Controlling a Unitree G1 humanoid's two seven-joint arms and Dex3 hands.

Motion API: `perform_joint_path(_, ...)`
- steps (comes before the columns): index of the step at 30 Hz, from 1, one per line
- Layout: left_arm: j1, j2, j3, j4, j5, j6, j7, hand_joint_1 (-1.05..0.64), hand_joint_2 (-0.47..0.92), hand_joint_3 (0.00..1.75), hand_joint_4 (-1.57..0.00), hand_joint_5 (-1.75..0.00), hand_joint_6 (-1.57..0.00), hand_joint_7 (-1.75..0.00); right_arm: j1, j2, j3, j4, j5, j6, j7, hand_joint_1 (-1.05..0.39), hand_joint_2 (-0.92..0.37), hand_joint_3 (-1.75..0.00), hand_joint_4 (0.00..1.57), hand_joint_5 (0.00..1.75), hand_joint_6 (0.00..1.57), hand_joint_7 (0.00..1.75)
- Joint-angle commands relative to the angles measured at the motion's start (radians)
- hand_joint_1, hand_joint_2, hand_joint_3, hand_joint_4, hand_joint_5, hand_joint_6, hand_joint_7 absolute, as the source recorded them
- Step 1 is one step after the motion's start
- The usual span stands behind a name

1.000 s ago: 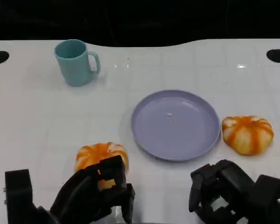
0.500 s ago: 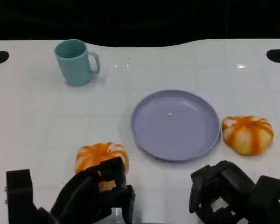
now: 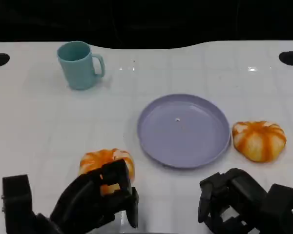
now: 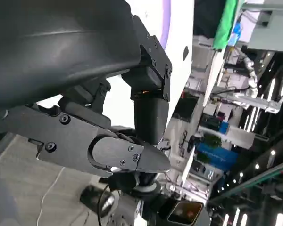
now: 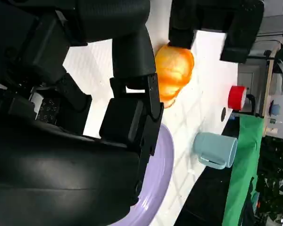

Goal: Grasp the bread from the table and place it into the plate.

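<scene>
Two orange, white-striped breads lie on the white table. One bread (image 3: 106, 161) is near my left hand (image 3: 88, 204), whose nearly closed fingers reach over its near side; I cannot tell whether they touch it. The other bread (image 3: 259, 140) lies just right of the purple plate (image 3: 184, 129), which has nothing on it. My right hand (image 3: 239, 204) hovers near the table's front edge, fingers loosely bent around nothing. In the right wrist view, past my right hand (image 5: 132, 117), I see the left bread (image 5: 174, 70) and the plate's rim (image 5: 160, 188).
A teal mug (image 3: 80, 64) stands at the back left, well away from the plate; it also shows in the right wrist view as the mug (image 5: 216, 149). Two dark holes mark the table's far corners. Bare table lies between the left bread and the plate.
My left hand has stayed in about the same place, still covering part of the left bread. Breads, plate, mug and right hand have stayed put.
</scene>
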Motion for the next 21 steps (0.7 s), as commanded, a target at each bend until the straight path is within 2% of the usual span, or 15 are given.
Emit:
perform_joint_path(1,-0.015,0.046,0.011,-0.022,0.068,-0.105,0.015,-0.62,0.92,0.23,-0.53,-1.74,-0.55,-1.26,-0.007,-0.007,-0.003,-0.003,-0.002,-0.003,-0.007,-1.05,-0.09,-1.4,1.57,1.29,1.57,1.07)
perform_joint_path(5,-0.027,0.089,0.003,-0.037,0.162,-0.201,0.042,-0.59,0.92,0.23,-0.5,-1.56,-0.56,-0.96,-0.006,-0.01,-0.002,-0.009,-0.003,0.006,-0.008,-1.05,-0.08,-1.41,1.57,1.29,1.57,1.07)
perform_joint_path(8,-0.033,0.133,0.001,-0.068,0.229,-0.244,0.069,-0.6,0.92,0.17,-0.51,-1.25,-0.63,-0.42,-0.01,-0.007,-0.002,-0.004,-0.001,0.002,-0.006,-1.05,-0.08,-1.41,1.57,1.29,1.57,1.07)
perform_joint_path(9,-0.034,0.141,0.001,-0.079,0.238,-0.243,0.076,-0.6,0.92,0.14,-0.5,-1.2,-0.64,-0.33,-0.01,-0.007,-0.002,-0.003,0.0,0.001,-0.006,-1.05,-0.08,-1.41,1.57,1.29,1.57,1.07)
perform_joint_path(11,-0.033,0.156,0.001,-0.105,0.252,-0.241,0.093,-0.59,0.92,0.11,-0.5,-1.14,-0.65,-0.25,-0.005,-0.011,-0.001,-0.013,-0.005,0.006,-0.008,-1.05,-0.08,-1.41,1.57,1.29,1.57,1.07)
perform_joint_path(12,-0.032,0.165,0.002,-0.124,0.259,-0.238,0.103,-0.59,0.91,0.06,-0.49,-1.04,-0.63,-0.17,-0.002,-0.014,0.0,-0.019,-0.01,0.008,-0.01,-1.05,-0.08,-1.42,1.56,1.29,1.57,1.07)
perform_joint_path(15,-0.026,0.193,0.002,-0.177,0.299,-0.235,0.137,-0.61,0.9,0.01,-0.44,-0.91,-0.6,-0.07,0.002,-0.017,0.0,-0.026,-0.011,0.013,-0.008,-1.05,-0.09,-1.42,1.56,1.29,1.57,1.06)
perform_joint_path(21,-0.008,0.267,-0.003,-0.285,0.424,-0.26,0.196,-0.62,0.89,0.0,-0.31,-0.73,-0.42,0.0,0.005,-0.013,-0.002,-0.032,-0.005,0.028,-0.005,-1.05,-0.09,-1.4,1.55,1.29,1.57,1.06)
